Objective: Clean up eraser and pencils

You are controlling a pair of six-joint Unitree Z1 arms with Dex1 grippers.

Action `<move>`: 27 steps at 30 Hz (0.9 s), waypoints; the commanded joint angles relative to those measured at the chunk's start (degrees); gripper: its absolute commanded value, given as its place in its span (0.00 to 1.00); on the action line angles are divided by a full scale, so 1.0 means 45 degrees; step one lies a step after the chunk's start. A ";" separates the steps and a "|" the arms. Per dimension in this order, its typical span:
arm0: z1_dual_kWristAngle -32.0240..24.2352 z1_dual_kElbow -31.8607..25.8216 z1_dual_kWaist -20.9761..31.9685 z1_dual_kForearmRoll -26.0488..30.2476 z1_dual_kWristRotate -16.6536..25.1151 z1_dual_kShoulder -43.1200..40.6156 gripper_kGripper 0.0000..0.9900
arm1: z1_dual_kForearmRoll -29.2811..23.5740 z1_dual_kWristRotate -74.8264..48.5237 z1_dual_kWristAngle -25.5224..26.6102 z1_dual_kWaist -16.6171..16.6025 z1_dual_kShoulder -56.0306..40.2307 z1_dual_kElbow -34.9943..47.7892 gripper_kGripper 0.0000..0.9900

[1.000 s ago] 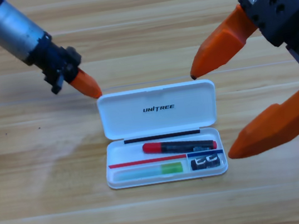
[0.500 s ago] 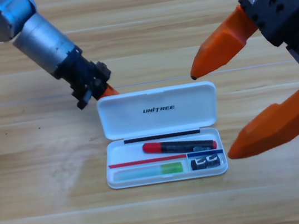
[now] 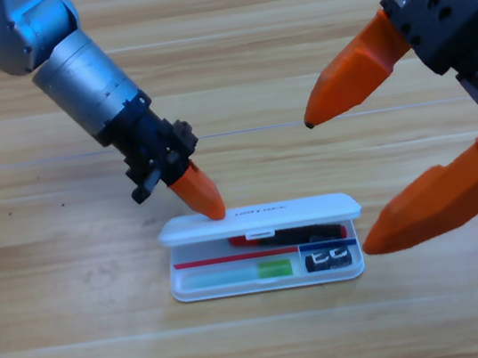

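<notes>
Since half a second ago the left gripper (image 3: 198, 194) has come down and inward from beside the case's far left corner, and the white case's lid (image 3: 259, 219), which then stood wide open and showed its full face, is now tipped forward over the tray and seen nearly edge-on. The gripper's orange tip touches the lid's left end, at about 10 o'clock from the case's middle. Only a single orange point shows, as its jaws are together.

The white case (image 3: 237, 287) lies at about 6 o'clock from the middle of the wooden surface (image 3: 66, 349), its tray only partly covered. Inside, the black pencil (image 3: 319, 233) with the red end lies along the far row, its upper part hidden under the lid edge. The light green pencil (image 3: 240, 274) lies in the near left compartment, at 7 o'clock from the case's centre. The eraser (image 3: 331, 260) sits in the near right compartment, at 4 o'clock, just beside the green pencil's end with a divider between them.

The right gripper (image 3: 337, 184) waits at 3 o'clock, large at the picture's right edge, its two orange jaws spread wide apart and holding nothing; the lower jaw's tip lies just beside the case's right end, the upper one points toward 12 o'clock of the case, apart from it.
</notes>
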 commanded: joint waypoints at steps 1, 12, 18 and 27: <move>0.0423 0.1156 -0.0734 -0.0772 -0.0369 -0.0403 0.00 | -0.0141 0.0062 0.0224 -0.0311 0.0786 0.0007 1.00; 0.1321 0.2855 -0.1320 -0.2569 -0.0974 -0.0989 0.00 | -0.0122 0.0101 0.0224 -0.0311 0.0942 -0.0072 1.00; 0.2317 0.3812 -0.1691 -0.3800 -0.1521 -0.1653 0.00 | -0.0141 0.0120 0.0243 -0.0311 0.0981 -0.0111 1.00; 0.3880 0.6000 -0.2395 -0.6261 -0.2087 -0.2415 0.00 | -0.0141 0.0120 0.0263 -0.0311 0.0981 -0.0111 1.00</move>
